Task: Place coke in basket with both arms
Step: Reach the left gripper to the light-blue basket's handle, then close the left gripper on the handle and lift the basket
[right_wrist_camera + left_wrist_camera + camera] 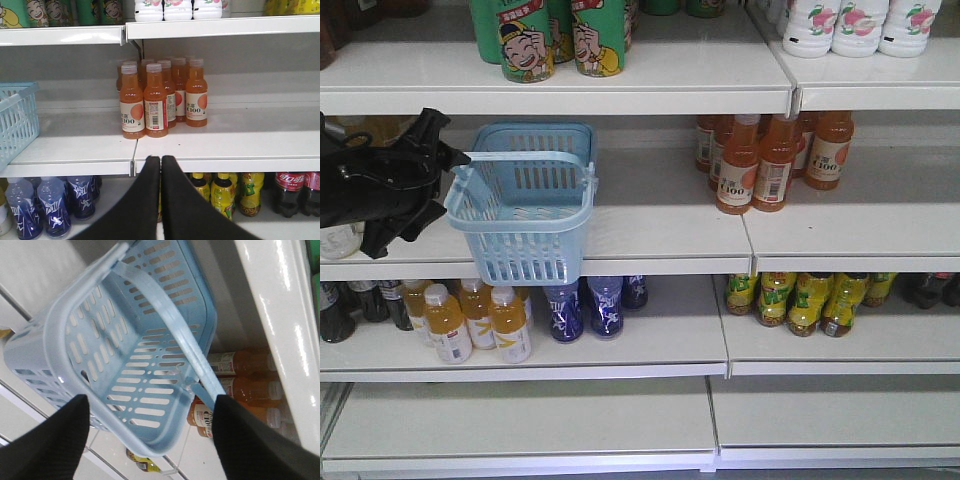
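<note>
The light blue basket (525,230) sits on the middle shelf, its front wall showing past the shelf's front lip, its loop handle (530,160) raised across the top. My left arm (390,180) reaches in from the left beside the handle's left end. In the left wrist view my left gripper (150,399) is open, its black fingers (55,440) wide apart on either side of the basket's (140,340) near rim, gripping nothing. My right gripper (161,159) is shut and empty, facing the shelf edge; the basket's (17,120) corner lies far to its left. The coke is on the shelf below, at the far right.
Orange juice bottles (770,160) stand on the middle shelf right of the basket. Green cans (555,40) and white bottles (860,25) fill the top shelf. Below are yellow juice bottles (470,320), blue bottles (585,305), yellow-green bottles (800,300) and dark cola bottles (290,192).
</note>
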